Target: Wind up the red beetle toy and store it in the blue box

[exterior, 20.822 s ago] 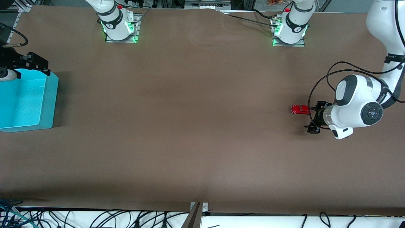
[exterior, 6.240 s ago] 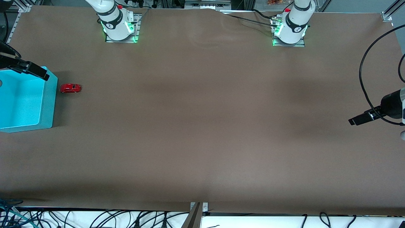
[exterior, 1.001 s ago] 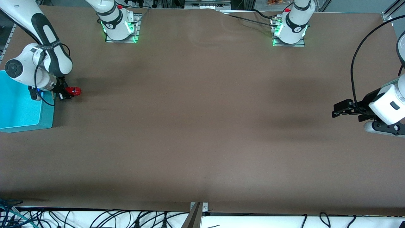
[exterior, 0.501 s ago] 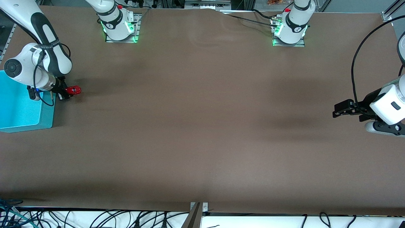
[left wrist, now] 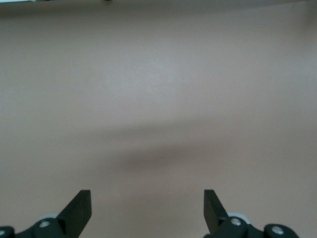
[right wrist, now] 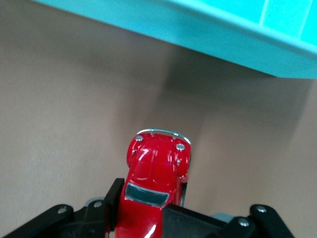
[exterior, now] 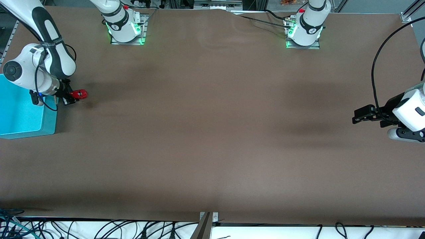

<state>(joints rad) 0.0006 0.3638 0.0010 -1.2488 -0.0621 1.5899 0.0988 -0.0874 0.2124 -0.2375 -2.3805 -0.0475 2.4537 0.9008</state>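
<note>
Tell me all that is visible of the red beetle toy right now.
The red beetle toy is a small glossy red car with a rounded body, a dark window, a thin silvery bumper and two small pale lamps. It looks like painted metal or plastic. The right gripper is shut on its sides, holding it beside the blue box, with one end protruding. Its wheels are hidden.

The red beetle toy (exterior: pixel 79 94) is a small, glossy red car with a dark window and a thin chrome bumper at its visible end (right wrist: pixel 154 171). It is held between the fingers of the right end effector (exterior: pixel 71 97), just beside the blue box (exterior: pixel 23 116), toward the left arm's end from it. Whether its wheels touch the desk cannot be told. The blue box is a large turquoise bin with thin walls. It stands upright and open on the desk at the right arm's end.
</note>
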